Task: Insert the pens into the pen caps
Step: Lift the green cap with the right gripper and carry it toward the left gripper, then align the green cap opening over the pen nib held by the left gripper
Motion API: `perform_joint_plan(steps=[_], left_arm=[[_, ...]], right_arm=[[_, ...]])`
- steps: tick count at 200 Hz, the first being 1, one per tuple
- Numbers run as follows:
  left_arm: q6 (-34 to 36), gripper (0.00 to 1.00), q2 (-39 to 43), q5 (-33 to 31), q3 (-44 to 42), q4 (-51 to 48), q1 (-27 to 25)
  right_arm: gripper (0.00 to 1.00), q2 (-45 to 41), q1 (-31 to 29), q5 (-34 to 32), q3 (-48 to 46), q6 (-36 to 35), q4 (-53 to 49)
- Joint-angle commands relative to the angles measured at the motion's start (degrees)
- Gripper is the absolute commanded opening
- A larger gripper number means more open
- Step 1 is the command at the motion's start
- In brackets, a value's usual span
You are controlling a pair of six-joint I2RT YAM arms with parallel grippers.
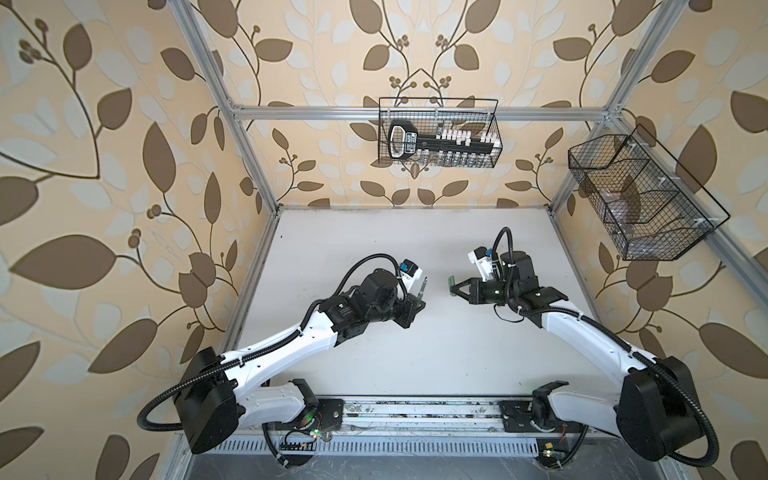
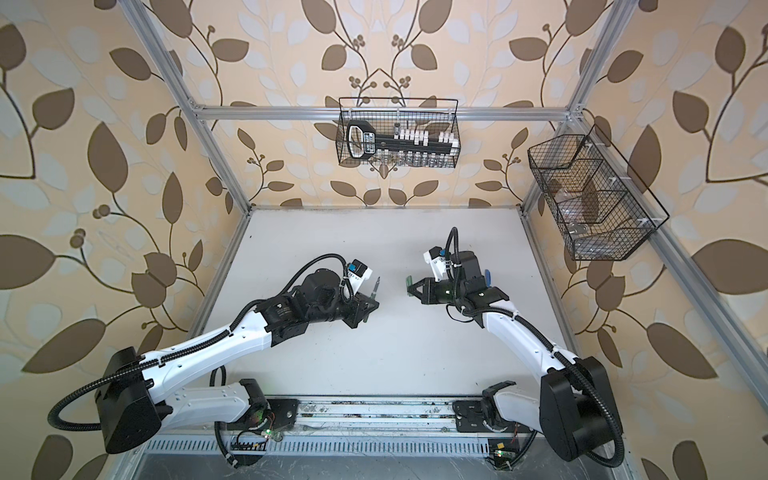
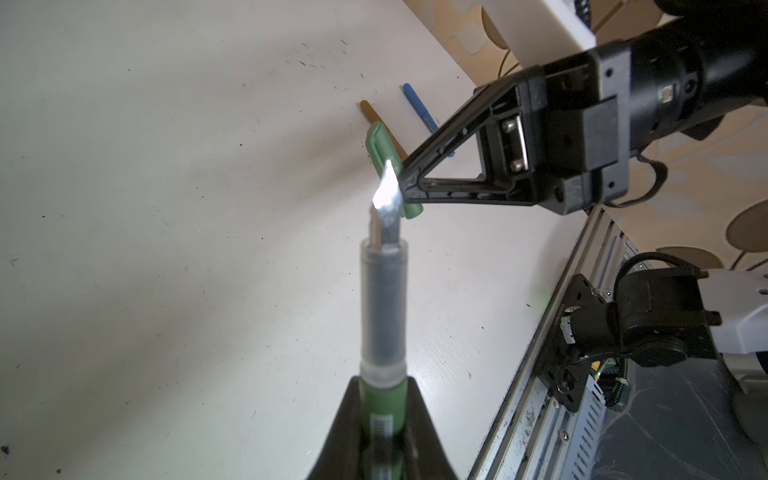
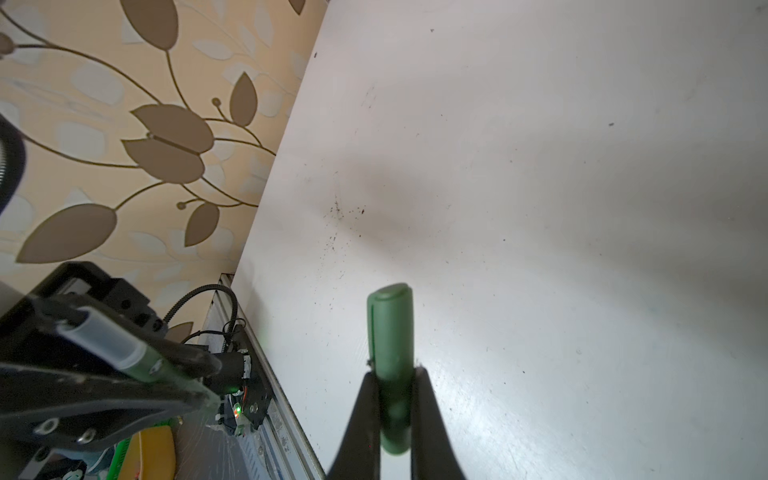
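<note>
L end effector [image 3: 383, 380] clamped on green pen [image 3: 383, 307] — R end effector [image 4: 393, 374] clamped on green cap [image 4: 390, 328].

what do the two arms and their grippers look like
The left arm and right arm have white shell links, black joint housings and black ribbed cable hoses looping from boxy black shoulders. The left gripper and right gripper are black; their fingers are open triangular frames tapering to narrow tips. Each wrist carries a white camera mount.
</note>
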State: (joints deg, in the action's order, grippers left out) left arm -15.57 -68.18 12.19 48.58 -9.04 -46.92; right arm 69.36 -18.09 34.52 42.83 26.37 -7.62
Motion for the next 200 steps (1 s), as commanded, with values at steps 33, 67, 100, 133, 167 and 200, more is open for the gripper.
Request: perform_joint_plan(steps=[33, 67, 100, 133, 167, 200], left_arm=[[0.5, 0.16, 2.5, 4.2, -0.2, 1.8, -0.5], [0.5, 0.16, 2.5, 5.9, -0.1, 1.8, -0.5], [0.3, 0.18, 2.3, 7.2, -0.4, 2.6, -0.5], [0.9, 0.18, 2.3, 7.0, -0.9, 3.5, -0.5], [1.0, 0.18, 2.3, 7.2, -0.8, 3.9, -0.5], [1.4, 0.18, 2.3, 7.0, -1.2, 4.3, -0.5]], right_arm=[[0.05, -3.5, -3.4, 1.7, -0.3, 5.9, 9.5], [0.06, -5.1, -4.7, 1.7, -0.5, 8.5, 12.8], [0.07, -5.9, -5.9, 0.3, -0.6, 11.3, 16.6], [0.07, -6.1, -6.8, -2.0, -1.1, 14.4, 21.5], [0.08, -5.7, -8.3, -3.3, -0.7, 15.6, 24.1], [0.08, -5.1, -8.8, -3.8, -0.7, 16.3, 25.6]])
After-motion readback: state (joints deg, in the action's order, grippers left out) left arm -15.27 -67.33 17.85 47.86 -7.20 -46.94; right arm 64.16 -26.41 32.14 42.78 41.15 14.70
